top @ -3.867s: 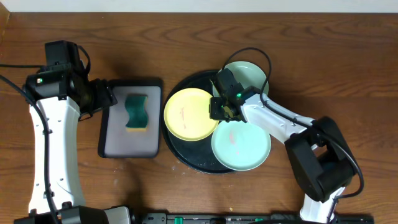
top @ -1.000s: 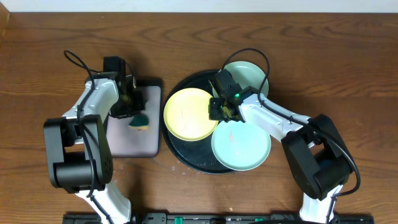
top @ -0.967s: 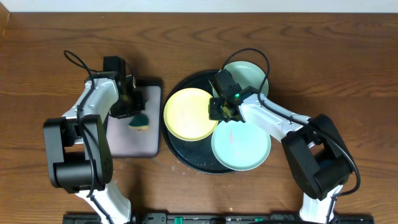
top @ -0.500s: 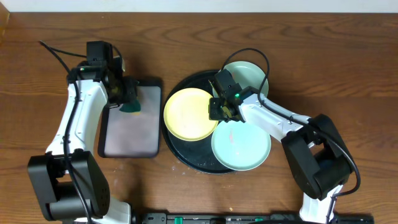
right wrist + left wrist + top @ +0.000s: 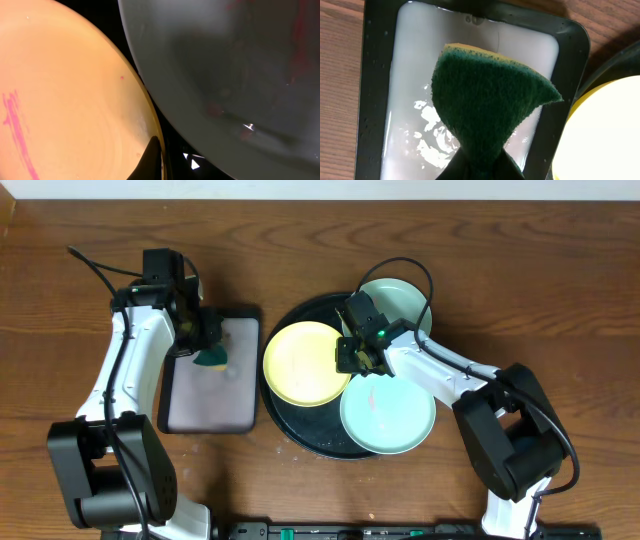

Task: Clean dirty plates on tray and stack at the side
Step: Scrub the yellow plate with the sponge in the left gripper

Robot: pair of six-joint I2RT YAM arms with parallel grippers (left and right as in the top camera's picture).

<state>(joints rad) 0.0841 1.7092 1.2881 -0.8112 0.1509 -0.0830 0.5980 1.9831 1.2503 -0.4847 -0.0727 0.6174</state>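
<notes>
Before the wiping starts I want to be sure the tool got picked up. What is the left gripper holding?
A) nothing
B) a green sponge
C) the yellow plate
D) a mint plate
B: the left gripper is shut on the green sponge, held above the wet grey tray. The yellow plate is pinched at its rim by the right gripper instead.
</notes>
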